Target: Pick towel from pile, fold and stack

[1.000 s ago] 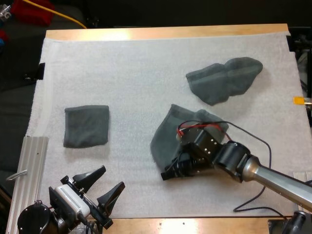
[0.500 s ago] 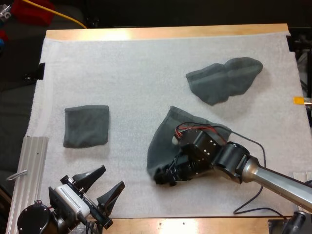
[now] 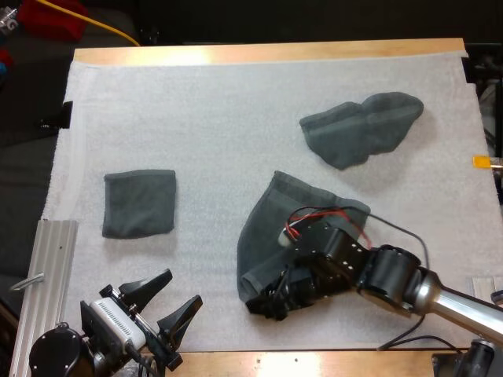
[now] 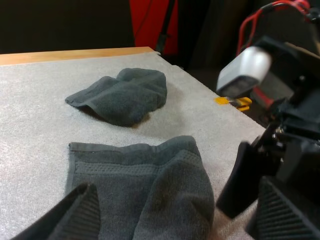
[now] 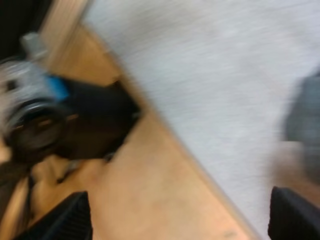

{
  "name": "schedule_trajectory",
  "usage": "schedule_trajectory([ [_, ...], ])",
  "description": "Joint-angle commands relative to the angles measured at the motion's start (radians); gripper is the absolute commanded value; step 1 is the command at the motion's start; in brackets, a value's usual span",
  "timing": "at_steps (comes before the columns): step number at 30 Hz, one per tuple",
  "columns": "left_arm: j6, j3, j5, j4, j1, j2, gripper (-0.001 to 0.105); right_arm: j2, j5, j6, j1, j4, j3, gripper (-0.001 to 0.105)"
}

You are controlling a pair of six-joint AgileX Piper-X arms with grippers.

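The right claw [image 3: 263, 305] is spread wide, raised above the near part of the towel [image 3: 267, 228] lying just past it. It has just let go of that towel and should move away to the right.

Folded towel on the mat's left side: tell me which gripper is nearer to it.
Left. The left gripper sits just short of the folded towel's near right corner, at the mat's near edge. The right gripper is farther right, at the spread towel's near edge.
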Motion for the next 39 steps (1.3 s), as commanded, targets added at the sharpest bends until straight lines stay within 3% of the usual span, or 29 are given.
schedule_trajectory([
  [1,-0.008,-0.001,0.013,-0.007,-0.002,-0.138,0.064,-0.025,0.054,-0.005,-0.001,0.054,-0.003,0.070],
  [8,-0.008,-0.001,0.037,-0.007,-0.002,-0.138,0.064,-0.107,0.299,-0.010,-0.001,0.228,-0.003,0.070],
  [13,-0.008,-0.001,0.069,-0.007,-0.002,-0.138,0.064,-0.161,0.439,-0.010,-0.001,0.275,-0.003,0.070],
  [29,-0.053,-0.001,0.130,-0.007,-0.002,-0.138,0.064,-0.327,0.670,-0.003,-0.006,0.493,-0.003,0.070],
  [39,-0.058,-0.001,0.132,-0.007,-0.002,-0.138,0.064,-0.360,0.731,-0.001,-0.030,0.499,-0.003,0.070],
])
